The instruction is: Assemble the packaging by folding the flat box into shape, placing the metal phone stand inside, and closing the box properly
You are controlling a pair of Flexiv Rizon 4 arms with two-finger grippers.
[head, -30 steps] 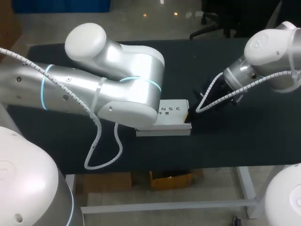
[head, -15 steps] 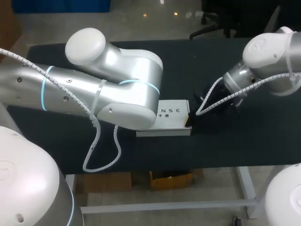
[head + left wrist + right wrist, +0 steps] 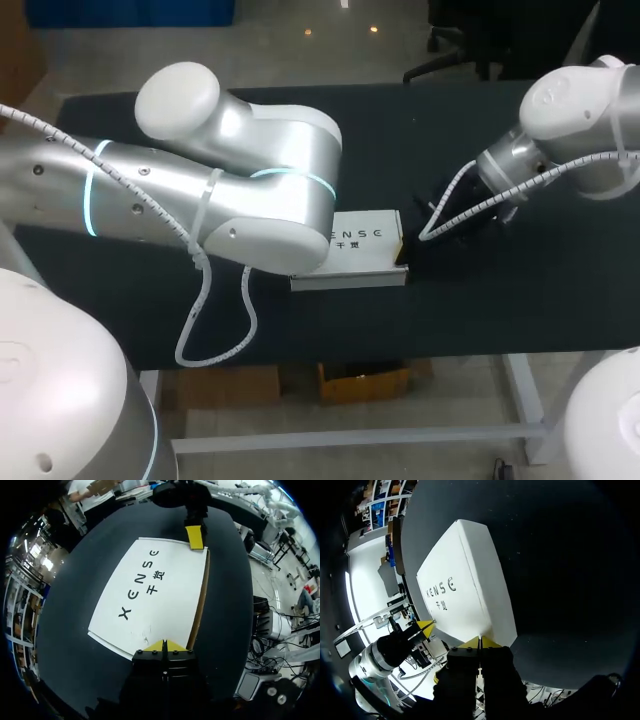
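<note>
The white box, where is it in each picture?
Head view: the white box is in the middle of the table, partly under the left arm.
Left wrist view: it lies just ahead of the left gripper.
Right wrist view: it lies just ahead of the right gripper.
Shared landmark: the black print on its top.
</note>
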